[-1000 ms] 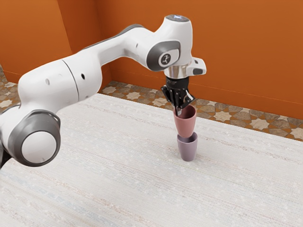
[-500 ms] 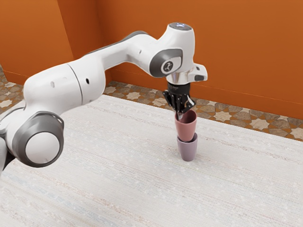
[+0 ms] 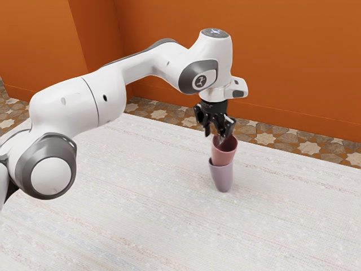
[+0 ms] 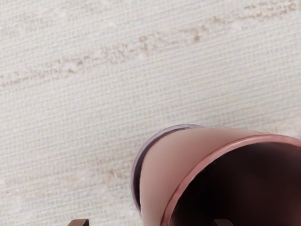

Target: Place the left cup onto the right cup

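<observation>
Table [image 3: 113, 186] is the big pale surface under everything, w/ the purple cup [image 3: 221, 176] standing on it as my ref point. My arm [image 3: 141, 62] reaches over from the exterior view's left and ends directly above that purple cup. The red cup [image 3: 224, 149] sits nested in the purple cup's mouth, its bottom part sunk inside. It isn't straight, though: it leans toward the exterior view's right, rim tipped. My gripper [image 3: 216, 131] hangs just above the purple cup, at the red cup's rim, w/ fingers [image 3: 206, 127] spread wide and gripping nothing. In the wrist view the tips seem to straddle the red cup's wall, one outside and one over the dark inside.

Risk as I judge it: going up at an angle could hook the inner finger on the rim and drag the red cup out, or tip both over. The lean makes that likelier. A straight vertical exit looks safest.
</observation>
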`<state>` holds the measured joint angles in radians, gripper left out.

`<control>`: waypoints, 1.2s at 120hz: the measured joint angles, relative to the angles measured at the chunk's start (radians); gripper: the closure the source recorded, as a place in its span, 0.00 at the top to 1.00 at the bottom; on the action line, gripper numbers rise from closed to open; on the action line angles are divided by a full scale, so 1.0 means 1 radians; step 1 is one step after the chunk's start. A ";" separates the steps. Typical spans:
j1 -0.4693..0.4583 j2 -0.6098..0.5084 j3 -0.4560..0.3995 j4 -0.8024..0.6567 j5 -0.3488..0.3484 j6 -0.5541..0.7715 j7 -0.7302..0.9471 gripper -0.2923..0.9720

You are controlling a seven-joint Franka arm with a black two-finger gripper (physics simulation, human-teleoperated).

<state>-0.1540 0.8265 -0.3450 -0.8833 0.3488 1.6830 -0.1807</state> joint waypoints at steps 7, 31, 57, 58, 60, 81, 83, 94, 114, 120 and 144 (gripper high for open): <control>0.000 0.000 -0.001 0.000 -0.001 0.000 0.000 0.60; 0.001 0.000 0.000 0.001 -0.001 0.000 -0.001 0.70; 0.001 -0.004 0.000 0.001 -0.002 -0.004 -0.002 0.75; 0.001 -0.005 0.000 0.001 -0.002 -0.005 -0.002 0.75; 0.001 -0.005 -0.001 0.001 -0.002 -0.006 -0.002 0.75; -0.008 -0.035 0.004 -0.004 -0.006 -0.012 -0.003 0.76; -0.008 -0.039 0.005 -0.005 -0.006 -0.012 -0.003 0.76; -0.012 -0.063 0.006 -0.011 -0.008 -0.014 -0.004 0.76; -0.013 -0.127 0.008 -0.058 -0.014 -0.017 -0.004 0.77; -0.013 -0.156 0.011 -0.090 -0.015 -0.017 -0.004 0.77; 0.001 -0.281 0.028 -0.233 -0.033 -0.022 -0.003 0.77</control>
<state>-0.1534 0.5451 -0.3169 -1.1163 0.3155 1.6612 -0.1832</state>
